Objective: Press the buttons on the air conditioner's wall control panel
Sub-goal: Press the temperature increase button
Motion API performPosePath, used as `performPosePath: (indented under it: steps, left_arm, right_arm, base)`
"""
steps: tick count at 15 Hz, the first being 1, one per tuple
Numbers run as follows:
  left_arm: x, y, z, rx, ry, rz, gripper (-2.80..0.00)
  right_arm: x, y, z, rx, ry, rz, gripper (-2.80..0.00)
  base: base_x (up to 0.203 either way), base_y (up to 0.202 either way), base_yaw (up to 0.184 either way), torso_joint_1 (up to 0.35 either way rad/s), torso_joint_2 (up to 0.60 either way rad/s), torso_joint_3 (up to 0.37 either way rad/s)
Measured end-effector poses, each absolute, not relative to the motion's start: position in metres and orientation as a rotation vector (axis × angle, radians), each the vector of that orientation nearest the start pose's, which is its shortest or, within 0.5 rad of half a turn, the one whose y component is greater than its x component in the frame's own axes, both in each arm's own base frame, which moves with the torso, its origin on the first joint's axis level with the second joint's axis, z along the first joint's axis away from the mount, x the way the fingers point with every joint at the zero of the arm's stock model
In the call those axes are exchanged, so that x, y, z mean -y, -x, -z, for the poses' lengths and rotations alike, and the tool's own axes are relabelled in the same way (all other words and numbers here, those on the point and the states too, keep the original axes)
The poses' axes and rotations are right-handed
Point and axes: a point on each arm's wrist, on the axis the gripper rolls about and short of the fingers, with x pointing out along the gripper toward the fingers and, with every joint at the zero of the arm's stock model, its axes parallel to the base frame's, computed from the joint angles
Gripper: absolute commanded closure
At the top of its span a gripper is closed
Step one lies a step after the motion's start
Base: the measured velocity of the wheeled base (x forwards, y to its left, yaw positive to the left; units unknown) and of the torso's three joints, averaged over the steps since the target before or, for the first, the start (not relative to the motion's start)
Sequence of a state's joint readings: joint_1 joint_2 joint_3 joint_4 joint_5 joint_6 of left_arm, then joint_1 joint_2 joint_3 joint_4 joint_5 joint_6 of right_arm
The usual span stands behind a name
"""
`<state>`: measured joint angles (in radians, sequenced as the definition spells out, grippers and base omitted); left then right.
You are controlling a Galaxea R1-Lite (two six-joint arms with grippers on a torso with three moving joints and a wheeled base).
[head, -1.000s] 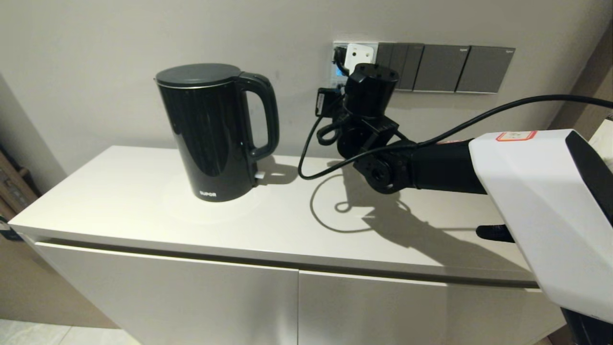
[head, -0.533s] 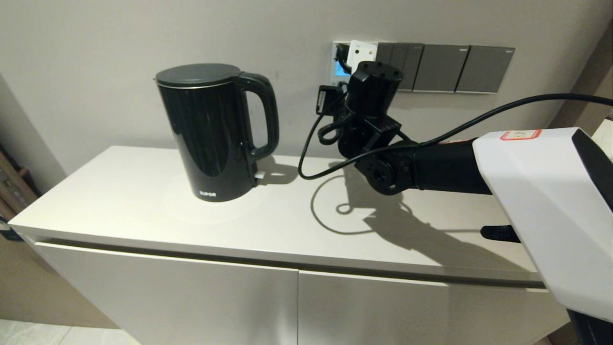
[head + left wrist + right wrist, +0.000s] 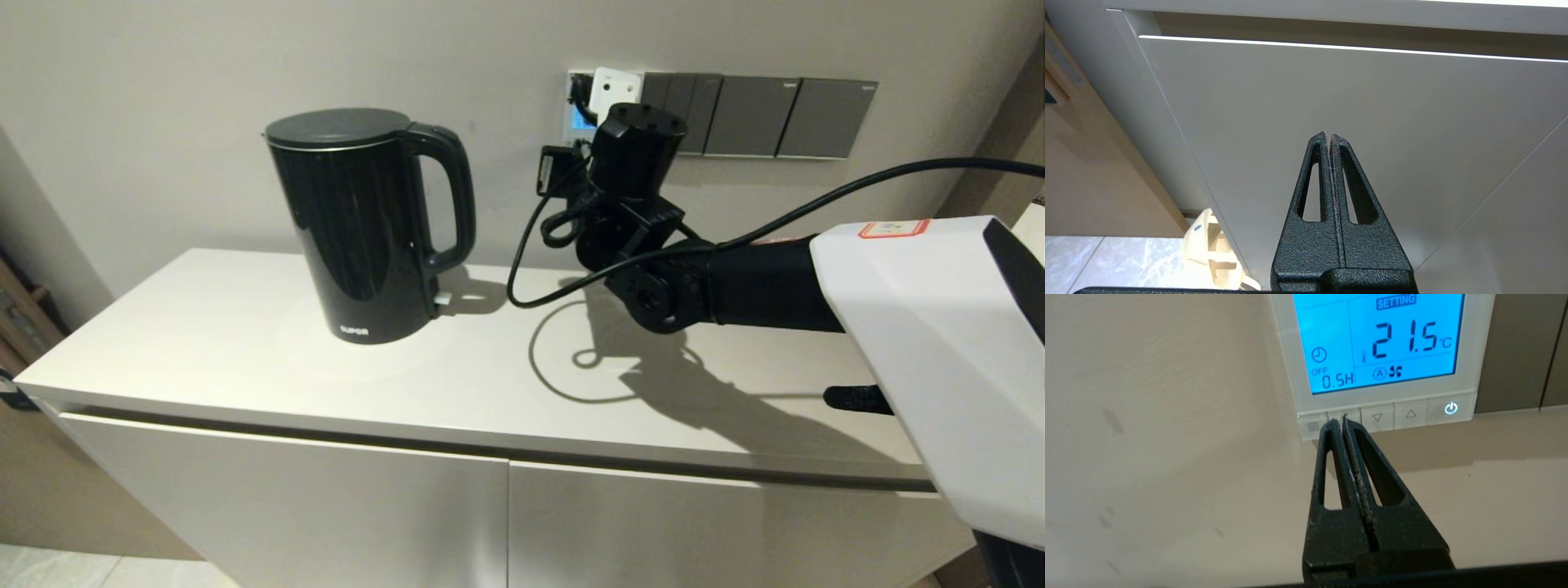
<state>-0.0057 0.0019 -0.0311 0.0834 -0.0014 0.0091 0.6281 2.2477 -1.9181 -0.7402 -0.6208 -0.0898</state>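
The white control panel hangs on the wall, its screen lit blue and reading 21.5 °C. A row of pale buttons runs along its lower edge. My right gripper is shut and empty, its tips against the second button from the wall-side end of the row. In the head view the right wrist covers most of the panel; the gripper itself is hidden there. My left gripper is shut and empty, parked low before a white cabinet door.
A black kettle stands on the white cabinet top left of the arm. Dark grey switch plates sit on the wall right of the panel. A black cable loops under the wrist. A cream bag lies on the floor.
My right wrist has risen a little and moved closer to the wall panel. The left arm has not moved.
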Motion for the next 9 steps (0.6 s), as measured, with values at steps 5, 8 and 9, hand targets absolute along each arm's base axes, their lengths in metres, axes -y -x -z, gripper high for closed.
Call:
performPosePath:
  steps: [5, 8, 9]
  left_arm:
    - [-0.0001, 0.0252, -0.0756, -0.054, -0.009, 0.008, 0.0]
    - [-0.0001, 0.0252, -0.0754, -0.055, -0.009, 0.008, 0.0]
    - [-0.0001, 0.0252, -0.0754, -0.055, -0.009, 0.007, 0.0]
  right_arm:
    - [-0.2629, -0.3899, -0.2877, 0.335, -0.149, 0.011, 0.0]
    - [-0.2633, -0.392, -0.2865, 0.337, -0.149, 0.01, 0.0]
    - [-0.2636, -0.3922, -0.2863, 0.338, -0.148, 0.007, 0.0]
  base:
    - [0.0, 0.0, 0.0, 0.0, 0.0, 0.0]
    - [0.0, 0.0, 0.0, 0.0, 0.0, 0.0]
    - [0.0, 0.0, 0.0, 0.0, 0.0, 0.0]
